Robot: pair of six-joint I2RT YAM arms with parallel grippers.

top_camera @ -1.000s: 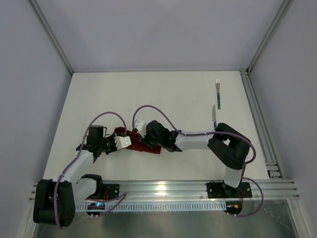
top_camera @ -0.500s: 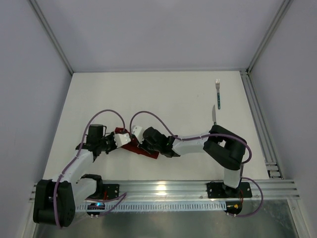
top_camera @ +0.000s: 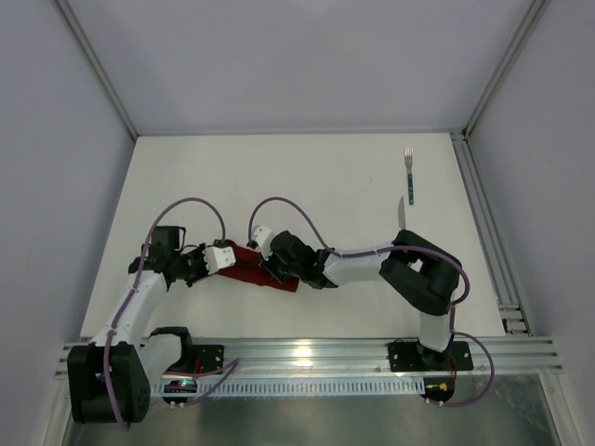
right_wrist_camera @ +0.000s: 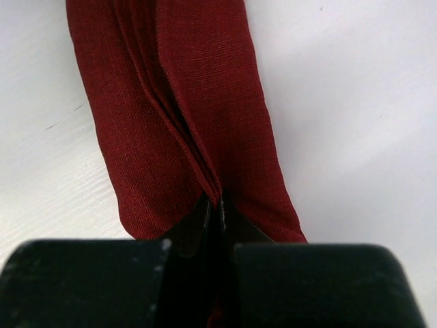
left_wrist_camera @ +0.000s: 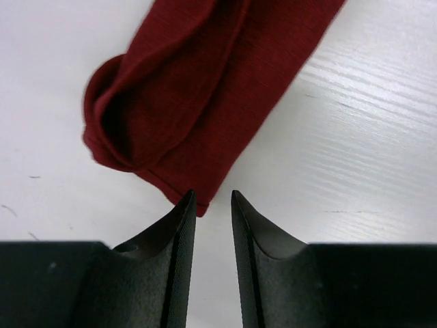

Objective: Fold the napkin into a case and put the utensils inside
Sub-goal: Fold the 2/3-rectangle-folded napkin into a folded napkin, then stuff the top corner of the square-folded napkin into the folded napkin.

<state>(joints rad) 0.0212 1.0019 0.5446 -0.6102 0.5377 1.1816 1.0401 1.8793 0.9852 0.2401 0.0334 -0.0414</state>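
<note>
Dark red napkin [top_camera: 249, 269] lay folded narrow at centre-left of the top view, between both arms. The fork [top_camera: 408, 172] and knife [top_camera: 402, 214] lay upper right, close together.

From the left wrist, the left gripper [left_wrist_camera: 212, 198] stood slightly parted and empty at the cloth's corner, likely poised to pinch it.

From the right wrist, the right gripper [right_wrist_camera: 220, 208] was pressed together on the layered folds, probably anchoring them.

One dark red napkin [top_camera: 251, 270], folded narrow, in the lower middle of the top view. Two utensils in the upper right of the same view: one fork [top_camera: 408, 175] and, just below, one knife [top_camera: 402, 214], its lower end hidden. Two arms, the left arm [top_camera: 130, 311] and the right arm [top_camera: 358, 267]; two grippers, the left gripper [left_wrist_camera: 213, 199] and the right gripper [right_wrist_camera: 220, 205], with two fingers each; one white table [top_camera: 307, 177].
</note>
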